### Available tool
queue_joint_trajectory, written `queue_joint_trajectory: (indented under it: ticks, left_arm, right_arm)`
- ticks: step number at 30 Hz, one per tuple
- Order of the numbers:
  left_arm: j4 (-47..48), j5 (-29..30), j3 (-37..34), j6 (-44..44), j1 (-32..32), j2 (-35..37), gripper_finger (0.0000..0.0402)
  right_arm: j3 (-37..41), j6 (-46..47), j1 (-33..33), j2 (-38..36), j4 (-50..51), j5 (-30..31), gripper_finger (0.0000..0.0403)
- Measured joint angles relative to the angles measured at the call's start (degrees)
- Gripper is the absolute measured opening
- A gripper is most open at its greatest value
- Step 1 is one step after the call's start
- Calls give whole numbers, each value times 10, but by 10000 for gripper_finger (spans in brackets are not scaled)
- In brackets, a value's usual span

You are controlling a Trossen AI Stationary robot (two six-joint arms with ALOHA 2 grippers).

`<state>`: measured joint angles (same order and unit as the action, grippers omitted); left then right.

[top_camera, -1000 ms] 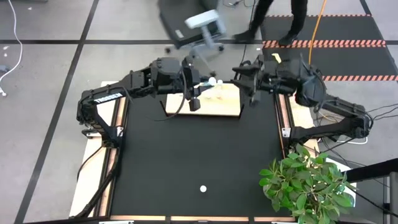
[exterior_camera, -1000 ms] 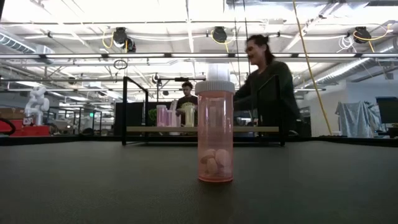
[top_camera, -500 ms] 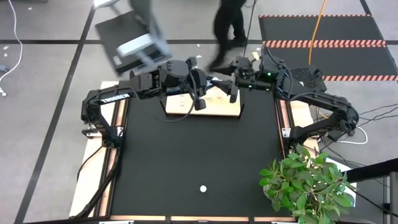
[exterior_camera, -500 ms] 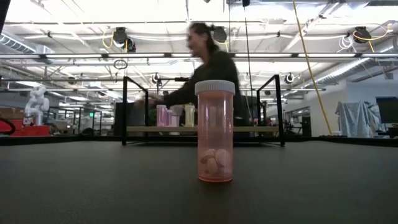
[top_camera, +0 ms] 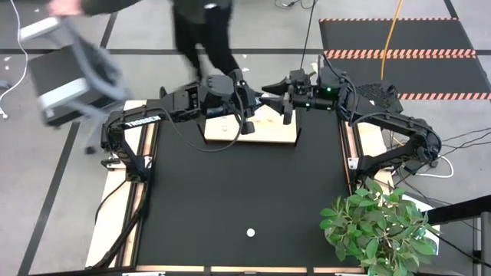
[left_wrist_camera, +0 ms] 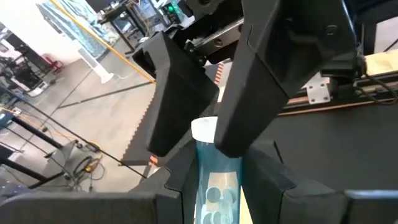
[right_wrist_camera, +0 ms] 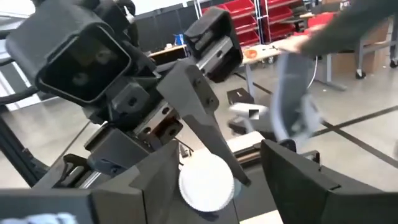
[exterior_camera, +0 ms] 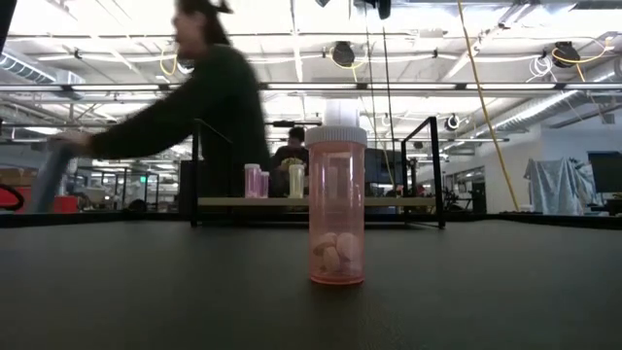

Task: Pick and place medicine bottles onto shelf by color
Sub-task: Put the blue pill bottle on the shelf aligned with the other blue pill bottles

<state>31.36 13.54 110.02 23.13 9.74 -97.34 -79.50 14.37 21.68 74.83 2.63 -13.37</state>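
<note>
Both arms have closed in over the shelf (top_camera: 272, 132) at the table's far edge. Left gripper (left_wrist_camera: 214, 180) clamps a teal-blue bottle (left_wrist_camera: 214, 190) nearly level between its jaws for handover; right gripper (right_wrist_camera: 214, 180) faces it, jaws spread around its white cap (right_wrist_camera: 206, 181).

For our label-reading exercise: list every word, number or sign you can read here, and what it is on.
None is readable.
White lettering on the left arm: too small to read.
Pink bottle, teal bottle: no label shows.
</note>
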Motion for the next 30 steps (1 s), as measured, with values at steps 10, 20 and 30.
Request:
queue_joint_trajectory:
  ticks: [10, 20, 30]
  left_arm:
    - [-28, 30, 0, 28, 0, 0, 104]
    - [-28, 33, 0, 27, 0, 0, 104]
    - [-28, 36, 0, 12, 0, 1, 104]
  right_arm:
    - [0, 26, 1, 0, 2, 28, 211]
    - [0, 30, 1, 0, -2, 30, 166]
    - [0, 30, 1, -1, -6, 31, 119]
